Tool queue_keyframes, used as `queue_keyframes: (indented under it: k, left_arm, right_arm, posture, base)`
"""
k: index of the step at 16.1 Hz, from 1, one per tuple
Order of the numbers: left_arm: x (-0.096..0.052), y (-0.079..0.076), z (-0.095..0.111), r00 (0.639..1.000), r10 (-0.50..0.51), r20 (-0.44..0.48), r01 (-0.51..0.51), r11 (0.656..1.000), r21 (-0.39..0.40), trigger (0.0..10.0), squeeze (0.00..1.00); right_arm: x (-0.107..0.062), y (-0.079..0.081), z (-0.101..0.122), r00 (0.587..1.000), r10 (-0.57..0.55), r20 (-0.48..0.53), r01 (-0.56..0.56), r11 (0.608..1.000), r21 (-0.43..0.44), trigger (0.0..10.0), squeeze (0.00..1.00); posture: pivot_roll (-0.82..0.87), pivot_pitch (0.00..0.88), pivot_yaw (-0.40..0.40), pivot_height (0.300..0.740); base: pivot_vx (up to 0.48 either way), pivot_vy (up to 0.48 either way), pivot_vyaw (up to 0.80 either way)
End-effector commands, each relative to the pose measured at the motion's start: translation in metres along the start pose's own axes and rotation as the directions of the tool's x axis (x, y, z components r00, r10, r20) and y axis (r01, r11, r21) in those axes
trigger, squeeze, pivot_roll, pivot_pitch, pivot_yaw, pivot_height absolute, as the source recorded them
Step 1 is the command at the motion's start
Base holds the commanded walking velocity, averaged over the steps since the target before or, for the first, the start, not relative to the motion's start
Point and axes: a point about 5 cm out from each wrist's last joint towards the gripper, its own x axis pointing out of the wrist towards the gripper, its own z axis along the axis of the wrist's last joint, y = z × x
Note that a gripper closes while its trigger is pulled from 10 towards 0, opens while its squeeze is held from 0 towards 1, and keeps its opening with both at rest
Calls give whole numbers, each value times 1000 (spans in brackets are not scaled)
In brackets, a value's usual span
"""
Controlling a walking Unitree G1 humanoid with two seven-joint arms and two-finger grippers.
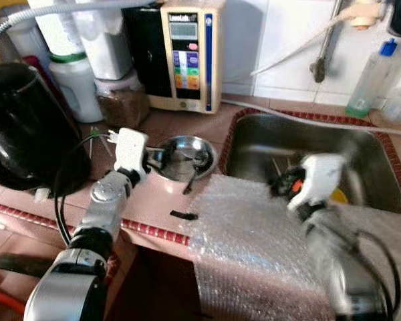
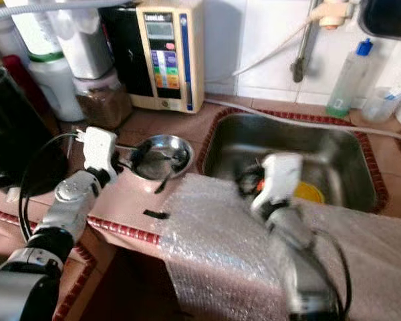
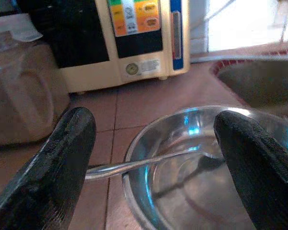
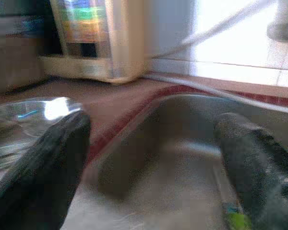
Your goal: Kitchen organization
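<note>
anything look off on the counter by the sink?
Yes: a sheet of bubble wrap is draped over the counter's front edge beside the sink, hanging down. A small black piece lies loose near the steel bowl.

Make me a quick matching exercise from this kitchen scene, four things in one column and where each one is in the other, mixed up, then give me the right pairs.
Things:
1. metal bowl
2. bubble wrap
3. bottle with blue cap
4. left gripper

Places:
A. on the counter behind the sink's far right corner
B. draped over the counter's front edge
C. jaws open, at the bowl's left rim
D. on the counter left of the sink, a spoon resting in it

Pairs: 1-D, 2-B, 3-A, 4-C
</note>
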Motion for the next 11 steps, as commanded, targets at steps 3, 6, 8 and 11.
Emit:
queue_keyframes:
  k: [3, 6, 8, 11]
  left_arm:
    - [4, -6, 5, 997, -78, -6, 79, 988, 132, 10000, 1000]
    - [15, -17, 21, 987, -161, 23, 151, 960, 234, 10000, 0]
    - [22, -29, 29, 971, -239, 21, 220, 920, 323, 10000, 0]
    - [28, -43, 34, 943, -333, -22, 310, 851, 424, 10000, 0]
  right_arm:
    - [-17, 21, -1, 996, 85, -40, -85, 996, 1, 10000, 1000]
    - [-35, 35, -3, 987, 144, -75, -141, 989, 42, 10000, 1000]
    - [-41, 43, -2, 982, 165, -90, -160, 986, 53, 10000, 1000]
    - [-45, 52, 2, 979, 178, -94, -173, 983, 61, 10000, 1000]
  posture:
    - [30, 0, 79, 740]
    - [21, 0, 90, 740]
    - [9, 0, 103, 740]
    - [-14, 0, 126, 740]
  base:
    - [0, 0, 0]
    - [0, 0, 0]
    - [0, 0, 0]
    - [0, 0, 0]
